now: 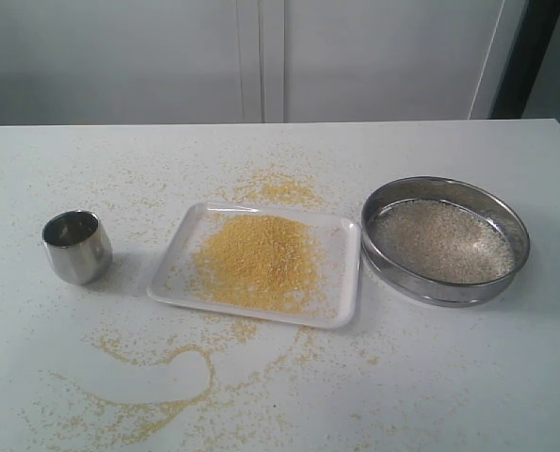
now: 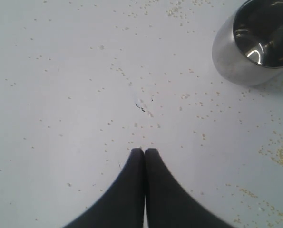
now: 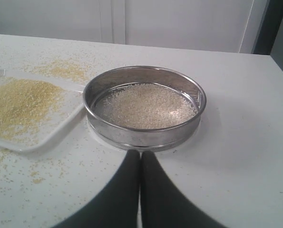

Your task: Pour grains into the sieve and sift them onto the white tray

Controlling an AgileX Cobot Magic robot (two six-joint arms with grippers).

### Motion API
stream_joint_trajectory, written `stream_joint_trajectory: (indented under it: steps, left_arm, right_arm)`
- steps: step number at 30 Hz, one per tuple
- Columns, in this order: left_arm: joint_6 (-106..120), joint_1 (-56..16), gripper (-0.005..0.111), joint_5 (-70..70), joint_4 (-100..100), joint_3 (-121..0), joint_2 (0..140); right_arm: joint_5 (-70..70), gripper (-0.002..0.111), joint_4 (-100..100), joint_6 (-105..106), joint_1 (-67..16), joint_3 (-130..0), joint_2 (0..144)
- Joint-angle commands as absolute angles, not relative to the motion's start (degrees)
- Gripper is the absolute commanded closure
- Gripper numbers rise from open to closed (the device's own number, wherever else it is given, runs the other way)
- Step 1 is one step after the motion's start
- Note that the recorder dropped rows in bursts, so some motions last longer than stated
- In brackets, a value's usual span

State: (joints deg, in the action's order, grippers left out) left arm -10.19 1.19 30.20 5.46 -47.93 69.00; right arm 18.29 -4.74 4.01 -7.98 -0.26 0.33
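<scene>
Golden grains [image 1: 258, 259] lie heaped on the white tray [image 1: 348, 273]; the sieve [image 1: 430, 289] stands just right of it — paler coarse bits [image 1: 444, 240] inside. The left gripper [image 2: 144, 151] and right gripper [image 3: 140, 153] are both closed, empty.

Left hand [image 2: 144, 151]: showing two smooth black fingers [image 2: 127, 190], curving and tapering to rounded tips.
Right hand [image 3: 141, 153]: showing the same black tapering pair.

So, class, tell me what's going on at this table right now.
Nothing is being held. The left gripper is shut and empty near the steel cup; the right gripper, also shut, faces the sieve. Fine golden meal lies heaped on the white tray, paler coarse bits sit in the sieve beside it, and stray grains dot the table.
</scene>
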Motion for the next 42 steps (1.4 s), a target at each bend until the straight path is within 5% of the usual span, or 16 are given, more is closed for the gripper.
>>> stream_joint_trajectory:
  steps: [1,22,32,42]
  left_arm:
    - [-10.32,1.22,0.107,30.84,5.18,-47.99,68.58]
    - [-10.32,1.22,0.107,30.72,5.07,-47.71,63.77]
    - [-8.99,0.87,0.107,17.51,4.74,-36.48,49.71]
    - [-8.6,0.87,0.107,19.72,4.74,-27.83,35.13]
  right_arm:
    - [18.11,0.108,-4.08,4.77,-7.98,0.0,0.0]
    - [19.42,0.108,-4.24,4.77,-7.98,0.0,0.0]
    - [19.4,0.108,-4.24,3.97,-7.98,0.0,0.0]
    - [19.4,0.108,-4.24,3.97,-7.98,0.0,0.0]
